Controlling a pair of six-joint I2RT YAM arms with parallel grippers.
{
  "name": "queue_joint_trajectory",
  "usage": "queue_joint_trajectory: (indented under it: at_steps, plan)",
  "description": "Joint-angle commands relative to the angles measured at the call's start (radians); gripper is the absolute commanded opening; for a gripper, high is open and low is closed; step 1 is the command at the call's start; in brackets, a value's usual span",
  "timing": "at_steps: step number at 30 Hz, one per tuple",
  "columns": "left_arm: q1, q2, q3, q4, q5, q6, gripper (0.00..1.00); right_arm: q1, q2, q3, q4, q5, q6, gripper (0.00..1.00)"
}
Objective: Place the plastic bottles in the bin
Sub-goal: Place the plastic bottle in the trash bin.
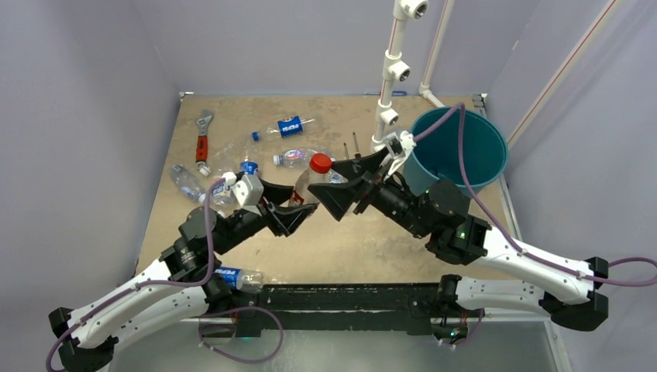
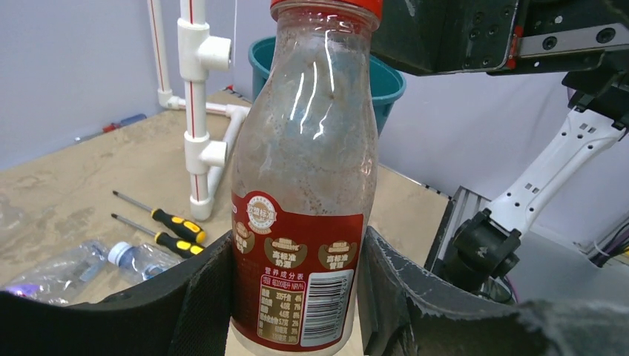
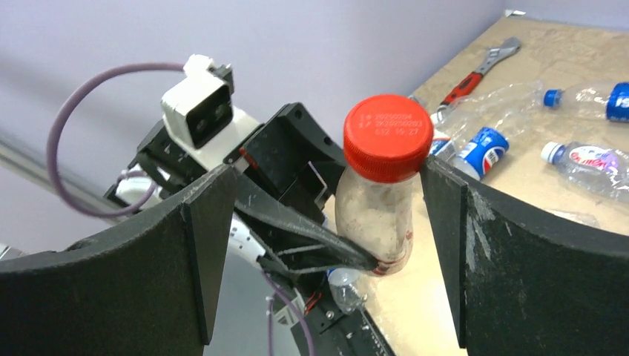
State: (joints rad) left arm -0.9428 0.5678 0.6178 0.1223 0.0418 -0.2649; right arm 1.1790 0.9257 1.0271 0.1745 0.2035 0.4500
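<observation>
A clear plastic bottle (image 1: 311,180) with a red cap and red label (image 2: 300,245) stands upright between the pads of my left gripper (image 1: 297,211) (image 2: 297,297), which is shut on its lower body. My right gripper (image 1: 329,194) (image 3: 330,252) is open, its fingers on either side of the bottle's upper part (image 3: 374,215). The red cap (image 3: 388,137) sits close against one of those fingers. The teal bin (image 1: 486,167) (image 2: 389,96) stands at the far right, behind my right arm. More plastic bottles (image 1: 290,126) (image 1: 186,182) (image 3: 482,148) lie on the board to the left.
A red-handled wrench (image 1: 203,141) lies at the far left. Two yellow-and-black screwdrivers (image 2: 170,230) lie near the white pipe frame (image 1: 391,77), which rises beside the bin. Another bottle (image 1: 240,277) lies at the board's near edge by my left arm.
</observation>
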Motion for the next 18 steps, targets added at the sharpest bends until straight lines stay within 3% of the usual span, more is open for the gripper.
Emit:
queue_joint_trajectory:
  at_steps: [1,12,15,18]
  plan:
    - [-0.001,0.019,0.061,0.044,0.123,0.076,0.11,0.001,0.05,0.118,-0.053,0.066,-0.032,0.93]
    - [-0.001,-0.015,0.03,0.081,0.095,0.08,0.07,0.001,0.079,0.144,-0.169,0.105,0.009,0.83]
    - [-0.001,-0.02,0.028,0.089,0.094,0.08,0.05,0.002,0.072,0.126,-0.154,0.107,0.018,0.75]
    - [-0.001,-0.012,0.027,0.088,0.107,0.081,0.05,0.001,0.07,0.121,-0.123,0.098,0.016,0.73]
